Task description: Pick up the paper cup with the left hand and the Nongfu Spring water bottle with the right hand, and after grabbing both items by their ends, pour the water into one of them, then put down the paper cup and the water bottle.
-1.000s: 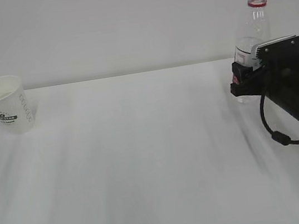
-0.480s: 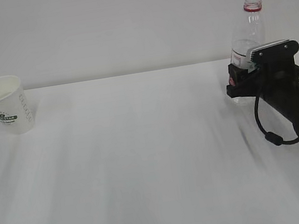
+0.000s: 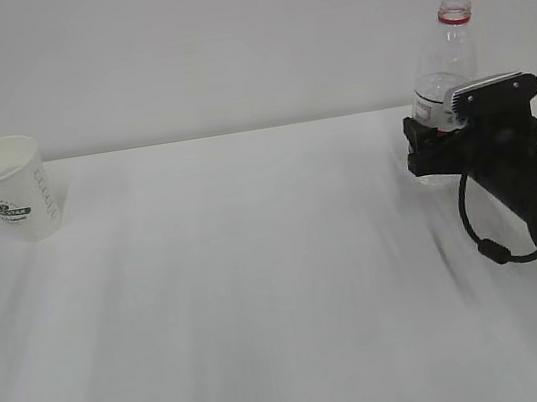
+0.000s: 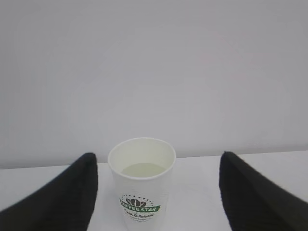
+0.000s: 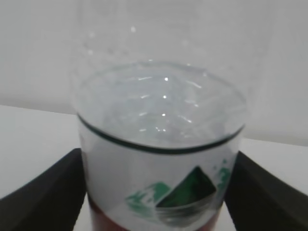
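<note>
The white paper cup [image 3: 12, 189] with a green logo stands upright at the table's far left. In the left wrist view the paper cup [image 4: 142, 187] holds pale liquid and sits between the two dark fingers of my left gripper [image 4: 157, 159], which is open with clear gaps on both sides. The clear Nongfu Spring water bottle [image 3: 449, 53], uncapped with a red neck ring, stands upright at the far right. My right gripper [image 3: 433, 151] flanks its labelled lower body. Up close the bottle [image 5: 159, 159] fills the space between that gripper's [image 5: 156, 161] spread fingers.
The white table [image 3: 262, 293] runs wide between cup and bottle, backed by a plain pale wall. The black right arm and its cable [image 3: 530, 192] lie low at the right edge. The left arm is outside the exterior view.
The bottle came down slightly, shifting slightly left with the right arm. The right gripper's fingers then spread apart around it. The cup and left gripper stayed still.
</note>
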Robot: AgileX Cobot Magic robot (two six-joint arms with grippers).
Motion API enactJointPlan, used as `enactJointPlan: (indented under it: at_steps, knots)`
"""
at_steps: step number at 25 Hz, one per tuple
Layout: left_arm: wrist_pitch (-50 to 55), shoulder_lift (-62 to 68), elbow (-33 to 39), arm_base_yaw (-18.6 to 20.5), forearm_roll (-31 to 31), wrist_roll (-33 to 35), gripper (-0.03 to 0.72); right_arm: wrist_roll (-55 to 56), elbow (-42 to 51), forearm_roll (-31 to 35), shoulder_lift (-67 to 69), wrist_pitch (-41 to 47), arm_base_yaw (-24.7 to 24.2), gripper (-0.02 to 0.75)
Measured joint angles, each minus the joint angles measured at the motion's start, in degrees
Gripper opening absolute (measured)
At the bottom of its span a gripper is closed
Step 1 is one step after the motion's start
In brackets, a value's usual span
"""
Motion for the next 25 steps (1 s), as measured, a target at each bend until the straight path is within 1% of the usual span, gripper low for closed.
enactJointPlan:
  at_steps: [7,18,25]
  knots:
    - [0.0,0.0,0.0,0.0,0.22,0.0,0.568,0.22,2.94,-0.08,-0.63,-0.36,0.0,0.655]
    - [0.0,0.0,0.0,0.0,1.38,0.0,0.566,0.26,8.37,-0.98,-6.79,-0.62,0.0,0.646]
    - [0.0,0.0,0.0,0.0,1.51,0.0,0.542,0.26,12.71,-1.19,-11.99,-0.66,0.0,0.641]
